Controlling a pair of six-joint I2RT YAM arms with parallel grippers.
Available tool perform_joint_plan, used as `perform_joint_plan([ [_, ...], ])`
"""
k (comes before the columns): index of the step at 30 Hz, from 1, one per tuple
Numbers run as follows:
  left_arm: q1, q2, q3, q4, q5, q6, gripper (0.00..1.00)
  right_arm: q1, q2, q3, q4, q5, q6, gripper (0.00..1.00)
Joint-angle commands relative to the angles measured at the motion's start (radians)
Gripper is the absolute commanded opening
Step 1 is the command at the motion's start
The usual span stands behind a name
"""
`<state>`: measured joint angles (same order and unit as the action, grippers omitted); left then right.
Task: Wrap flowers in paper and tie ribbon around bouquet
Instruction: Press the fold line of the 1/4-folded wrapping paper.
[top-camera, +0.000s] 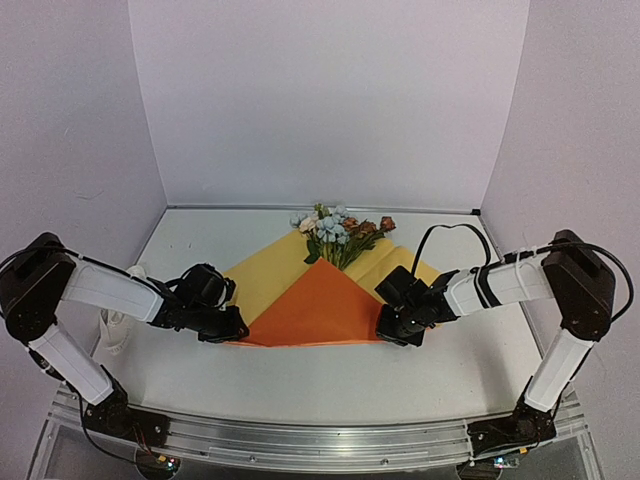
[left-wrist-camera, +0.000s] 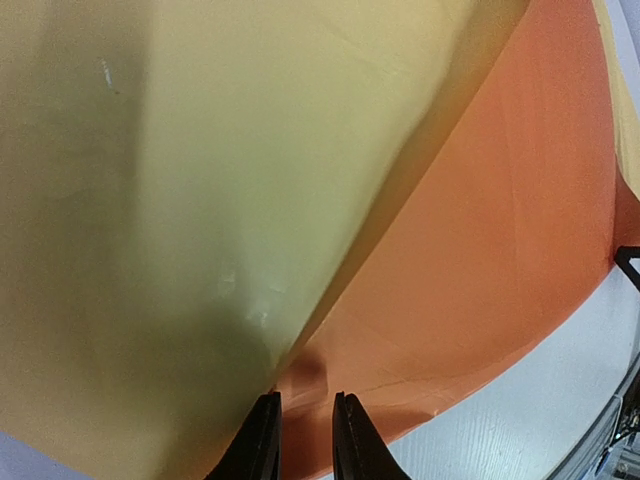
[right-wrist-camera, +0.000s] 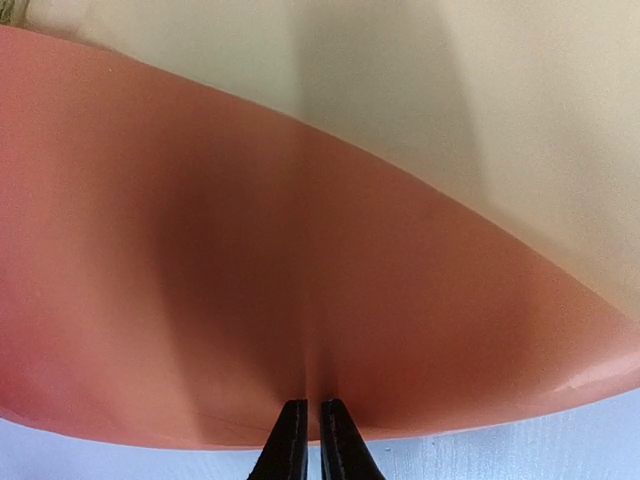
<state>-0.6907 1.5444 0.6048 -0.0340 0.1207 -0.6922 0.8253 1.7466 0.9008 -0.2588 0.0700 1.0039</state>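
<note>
Paper (top-camera: 315, 305) pinched in the right jaws, left jaws open around it, arms low and angled inward.

Landmark: the paper (top-camera: 310, 300).

Near side of the paper: bare table (top-camera: 320, 385) runs the full width back to the arm bases, and passage is open.

Near left corner: taken up by the left gripper (top-camera: 232, 328), its arm slanting off to the left.

Near right corner: taken up by the right gripper (top-camera: 398, 328). Its arm slants right and a cable (top-camera: 450, 232) loops above it.

Far edge: the flowers (top-camera: 338, 232) lie across the middle, with yellow paper on either side of them.

Left of the paper: the ribbon (top-camera: 112, 325) lies under the left arm.

Above the paper: open between the two grippers.
</note>
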Motion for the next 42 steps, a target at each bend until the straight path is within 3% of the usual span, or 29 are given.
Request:
perform_joint_plan([
  [1,0.012,-0.046,-0.027,-0.172,-0.08,-0.023,0.22,-0.011,0.008,-0.026,-0.049,0.013,0.013,0.08],
  [7,-0.05,-0.118,0.12,-0.194,-0.102,0.06,0.24,-0.013,0.018,-0.015,-0.048,0.0,0.013,0.09],
  [12,-0.179,-0.036,0.212,-0.176,-0.236,0.068,0.24,-0.014,0.029,-0.003,-0.048,-0.016,0.013,0.09],
  [19,-0.294,0.131,0.242,-0.022,-0.252,0.071,0.23,-0.014,0.029,-0.02,-0.046,-0.004,0.025,0.09],
  [32,-0.363,0.185,0.102,-0.015,-0.401,0.0,0.22,-0.014,0.044,-0.038,-0.026,0.022,0.043,0.09],
  [42,-0.365,0.099,-0.092,0.012,-0.48,-0.137,0.22,-0.016,0.06,-0.041,-0.016,0.04,0.063,0.09],
])
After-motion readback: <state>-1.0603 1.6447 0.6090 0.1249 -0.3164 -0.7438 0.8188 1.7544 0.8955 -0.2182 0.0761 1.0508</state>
